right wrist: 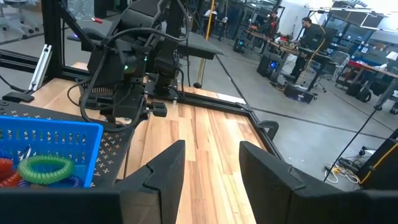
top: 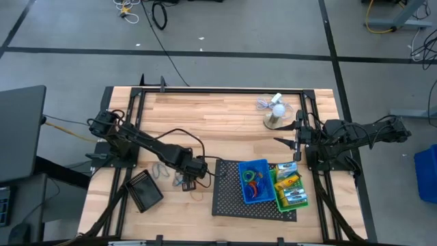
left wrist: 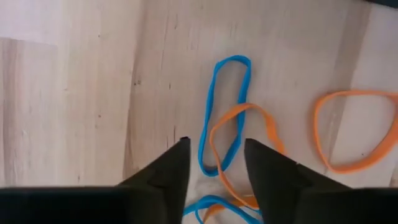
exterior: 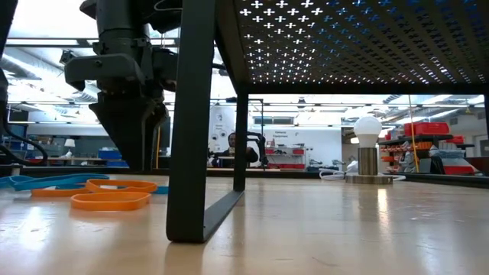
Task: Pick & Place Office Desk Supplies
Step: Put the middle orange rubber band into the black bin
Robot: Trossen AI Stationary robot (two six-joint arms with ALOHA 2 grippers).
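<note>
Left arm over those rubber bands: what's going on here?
The left gripper hovers open over loose blue and orange rubber bands on the bare table, holding nothing. The blue bin on the mesh tray already has bands in it, beside the green bin of small boxes. The right gripper waits open near the lamp.

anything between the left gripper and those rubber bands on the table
Nothing visible. The left gripper hangs right over the loose rubber bands, its open fingers framing a blue loop and an orange one crossing it, with only bare table around them.
</note>
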